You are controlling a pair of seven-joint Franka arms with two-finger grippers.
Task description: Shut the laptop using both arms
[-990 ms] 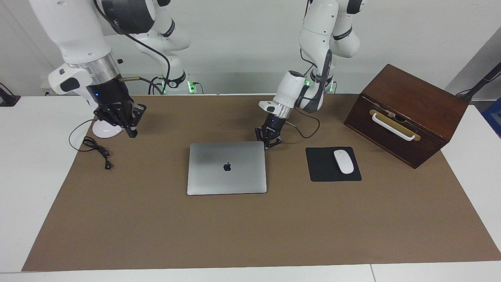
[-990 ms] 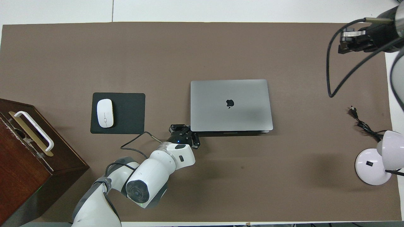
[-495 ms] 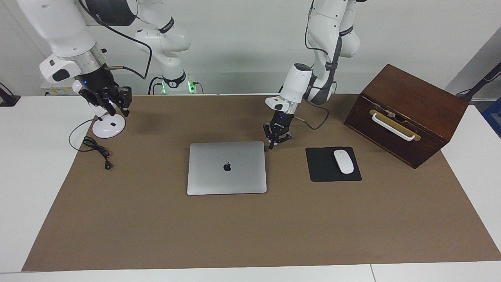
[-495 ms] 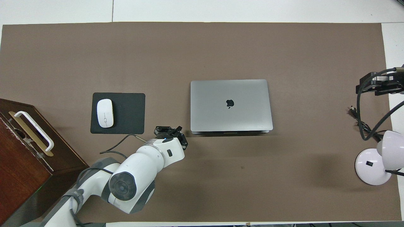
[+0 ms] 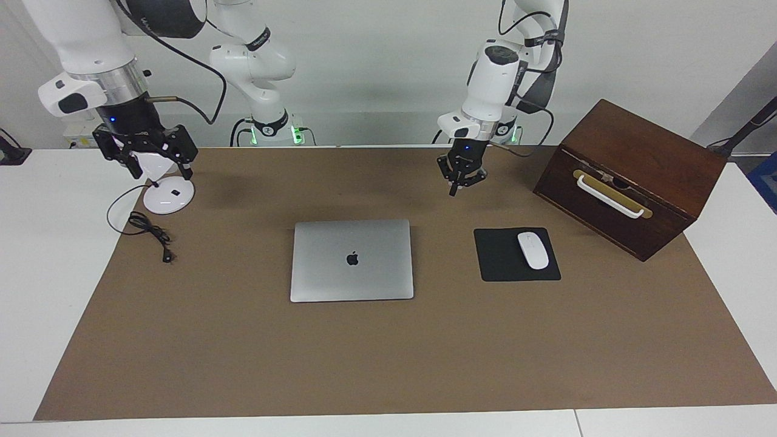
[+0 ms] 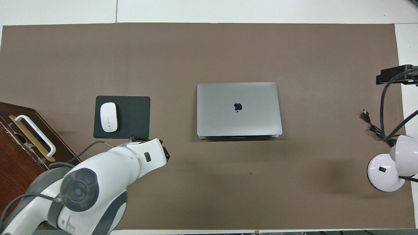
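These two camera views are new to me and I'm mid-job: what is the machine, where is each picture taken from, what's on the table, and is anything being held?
The machine is two white robot arms, each ending in a small black two-finger end effector. One picture comes from a high camera facing the robots, so their bases are at its top. The other looks steeply down from above the robots' end, so it is turned half around.

On the brown mat lies the laptop, lid down flat. Toward the left arm's end are a black mouse pad with a white mouse on it, and a wooden box. Toward the right arm's end are a white lamp and its cable.

The left end effector hangs above bare mat; the right end effector is over the lamp. Neither holds anything.
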